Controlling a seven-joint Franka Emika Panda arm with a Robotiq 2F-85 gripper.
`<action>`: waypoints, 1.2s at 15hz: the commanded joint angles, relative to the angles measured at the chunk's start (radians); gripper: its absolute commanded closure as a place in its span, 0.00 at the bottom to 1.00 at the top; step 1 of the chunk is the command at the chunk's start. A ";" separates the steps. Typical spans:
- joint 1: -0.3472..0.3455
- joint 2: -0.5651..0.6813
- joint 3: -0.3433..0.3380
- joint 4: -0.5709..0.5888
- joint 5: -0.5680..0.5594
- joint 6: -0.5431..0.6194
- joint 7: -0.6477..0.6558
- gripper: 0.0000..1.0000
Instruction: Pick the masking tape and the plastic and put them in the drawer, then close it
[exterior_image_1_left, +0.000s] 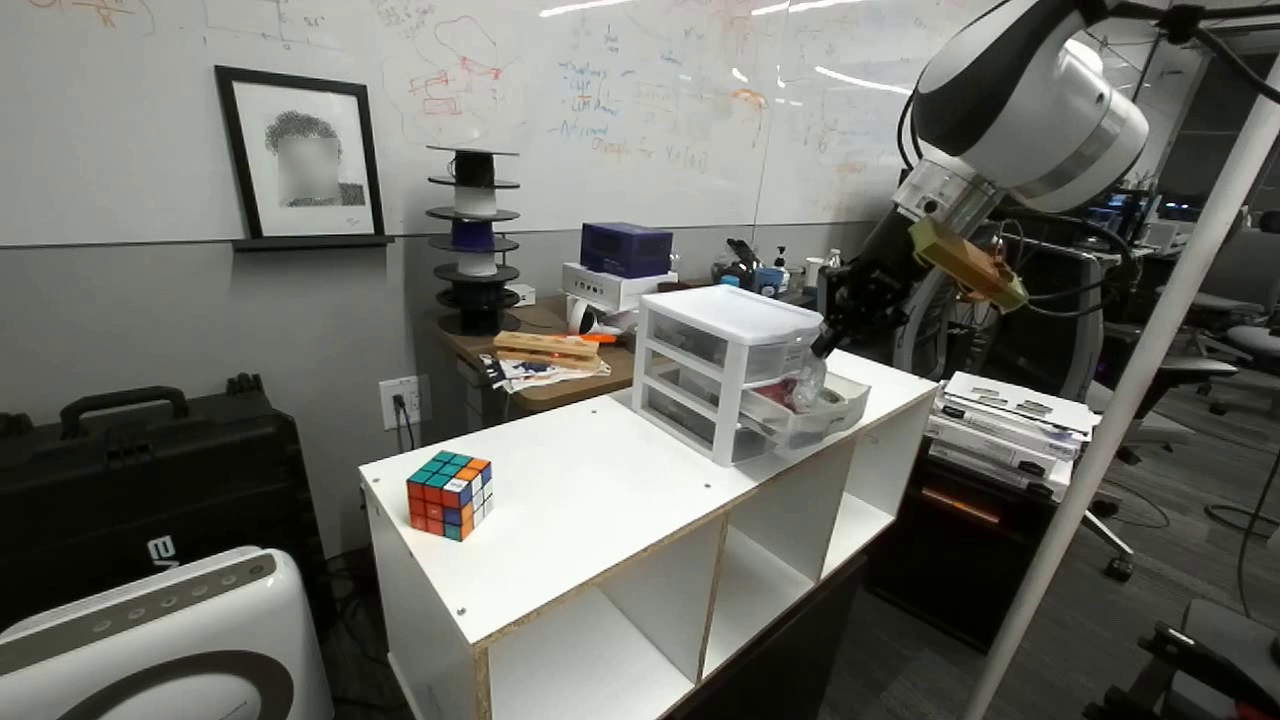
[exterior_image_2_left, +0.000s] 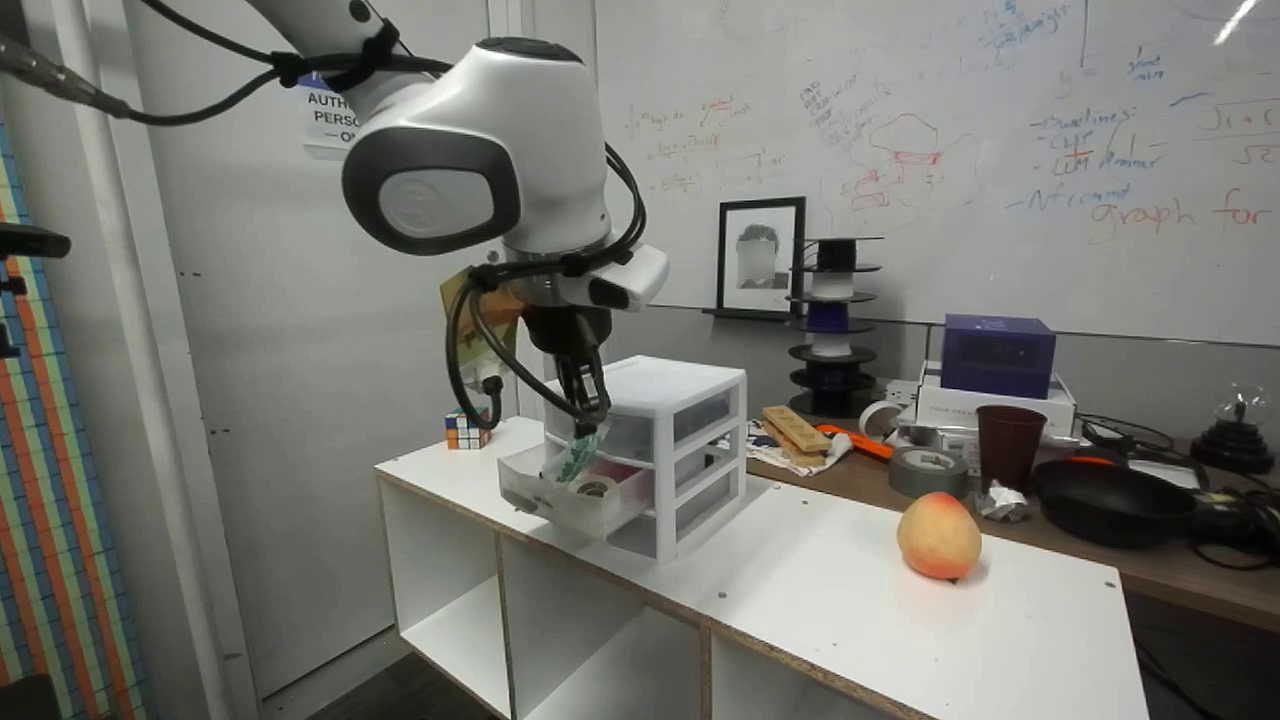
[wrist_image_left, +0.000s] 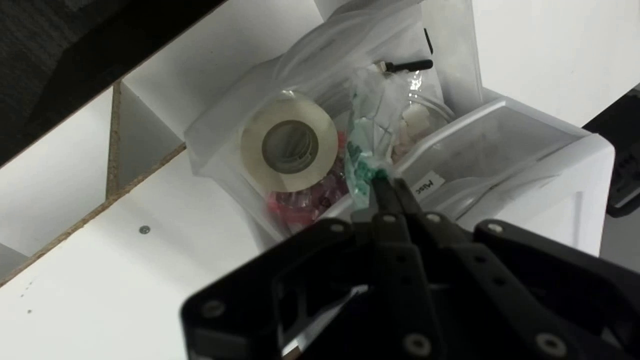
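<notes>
Nearest, the jaws are clamped on one end of a crumpled clear plastic wrapper with green markings (wrist_image_left: 367, 142); its loose end hangs into a shallow, translucent-white plastic drawer (exterior_image_2_left: 565, 512), though whether it touches the contents cannot be told. Below, a cream-coloured roll of masking tape (wrist_image_left: 287, 107) already lies in the drawer, next to a pinkish-red packet (wrist_image_left: 290, 212). Behind, the boxy, white-framed plastic drawer unit (exterior_image_2_left: 670, 385) stands on a white counter (exterior_image_2_left: 800, 560), the drawer pulled well out. The wrapper looks light, so it may cling to the jaws on release and lift out. A fold or the thick tape standing above the rim could catch during closing, and an off-centre push could skew the drawer.
</notes>
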 joint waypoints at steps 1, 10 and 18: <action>0.005 0.004 0.007 0.006 0.014 0.010 -0.008 0.98; 0.003 0.001 0.007 0.005 -0.002 -0.028 -0.005 0.55; 0.005 -0.004 -0.003 0.026 -0.101 -0.101 0.049 0.00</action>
